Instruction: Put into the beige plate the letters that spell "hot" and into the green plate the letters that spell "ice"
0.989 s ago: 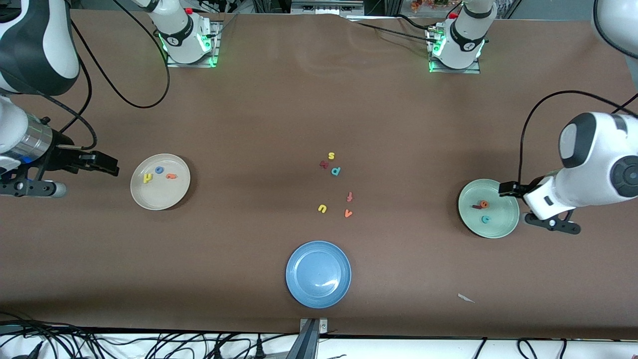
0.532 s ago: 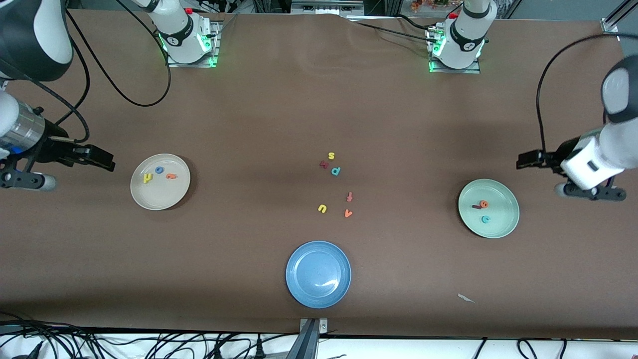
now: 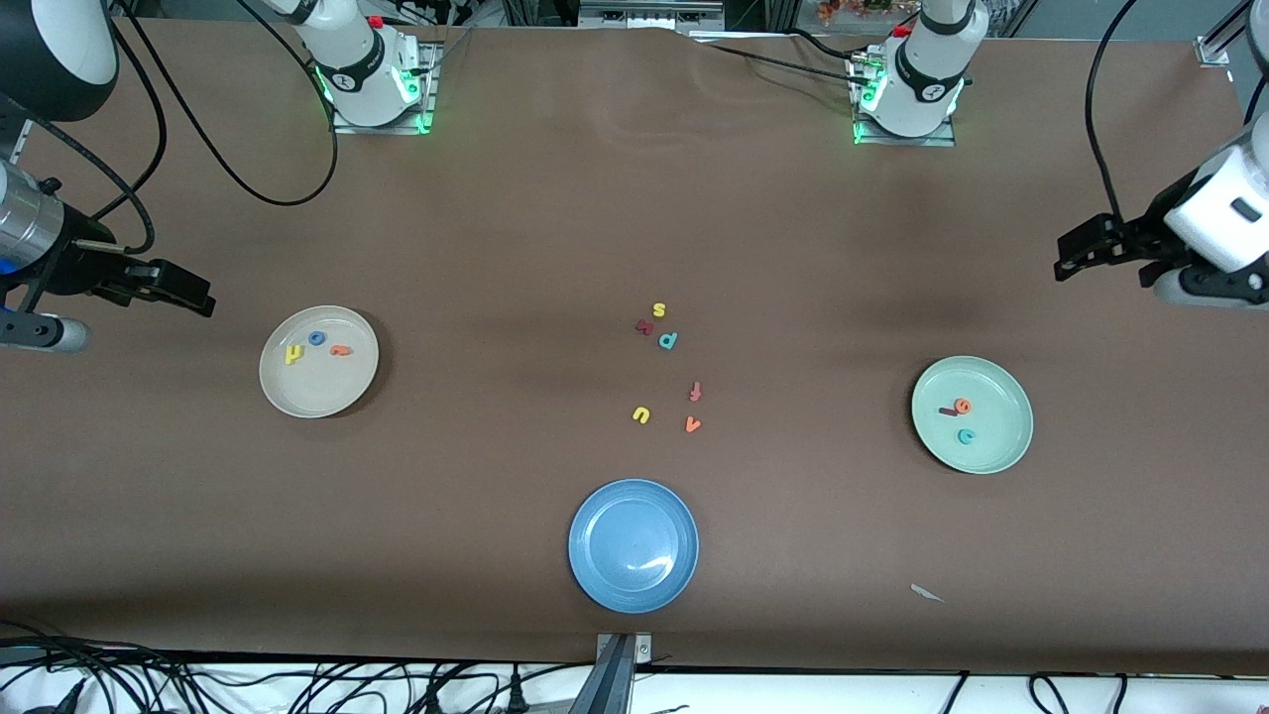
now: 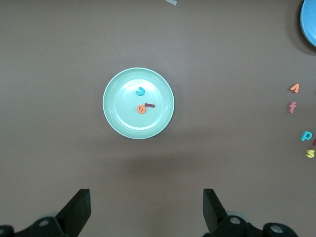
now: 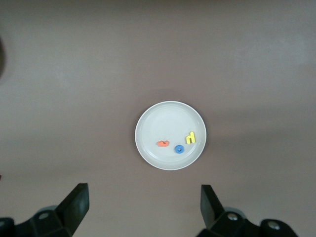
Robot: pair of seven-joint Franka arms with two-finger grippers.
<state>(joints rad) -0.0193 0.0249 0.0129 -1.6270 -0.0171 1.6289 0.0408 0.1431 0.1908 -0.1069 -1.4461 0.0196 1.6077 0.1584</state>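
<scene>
The beige plate [image 3: 288,397] lies toward the right arm's end and holds a yellow h [image 3: 293,353], a blue o [image 3: 316,338] and an orange t [image 3: 340,350]. The green plate [image 3: 1001,446] lies toward the left arm's end with a dark red i [image 3: 947,411], an orange e [image 3: 963,406] and a teal c [image 3: 966,435] in it. My right gripper [image 3: 203,297] hangs open and empty over bare table beside the beige plate [image 5: 158,123]. High over the table near the green plate [image 4: 118,118], my left gripper [image 3: 1063,256] is open and empty too.
A blue plate [image 3: 595,575] sits near the front edge. Mid-table lie loose letters: yellow s [image 3: 659,309], a dark red letter [image 3: 644,326], teal p [image 3: 668,340], orange-red f [image 3: 695,391], yellow u [image 3: 640,415], orange v [image 3: 692,424]. A white scrap [image 3: 927,593] lies toward the left arm's end.
The left gripper has moved off the green plate, up and toward the table's end. The right gripper has drawn a little away from the beige plate. No letter has moved.
</scene>
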